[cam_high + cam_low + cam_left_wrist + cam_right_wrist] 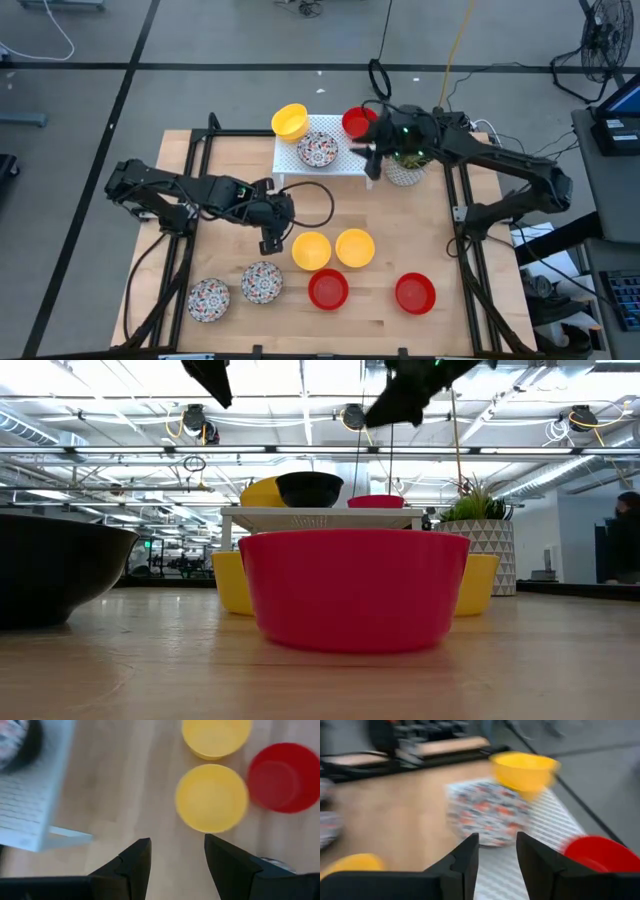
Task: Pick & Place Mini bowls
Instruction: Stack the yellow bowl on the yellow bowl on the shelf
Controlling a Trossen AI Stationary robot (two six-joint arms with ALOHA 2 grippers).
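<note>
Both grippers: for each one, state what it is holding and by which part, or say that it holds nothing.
Neither holds anything. The left gripper is open above bare table near a yellow bowl; the right gripper is open over the white rack.

Wooden table (230, 160) carries a white rack (345, 162) and plant pot (405, 170) near the far edge. Centre: two yellow bowls (333, 248). Near edge: two red bowls (371, 291), two mosaic bowls (235, 291) toward the left corner.

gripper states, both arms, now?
Left gripper: open, holding nothing, above the table near a yellow bowl.
Right gripper: open, holding nothing, over the white rack.
</note>
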